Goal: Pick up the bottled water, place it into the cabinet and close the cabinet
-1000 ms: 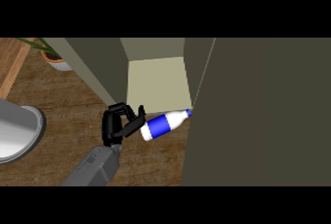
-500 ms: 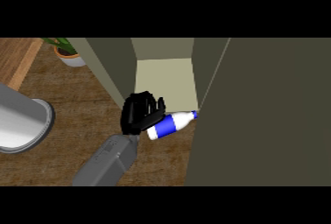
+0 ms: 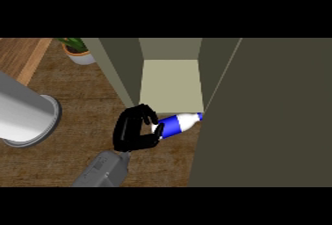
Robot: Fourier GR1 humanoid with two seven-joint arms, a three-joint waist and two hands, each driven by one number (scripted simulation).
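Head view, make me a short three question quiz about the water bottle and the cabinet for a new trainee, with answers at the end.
1. True or false: the bottled water already stands upright on the cabinet floor.
2. Multiple choice: which hand holds the bottle? A) left hand, B) right hand, C) neither.
3. Fill in: the cabinet door is ____.

Key
1. False. The bottle lies tilted, its blue-capped end at the front edge of the cabinet opening, not yet inside.
2. A. The left hand's fingers curl round the bottle's other end; the right hand is out of view.
3. Open. It fills the view's right side, and the pale interior shows.
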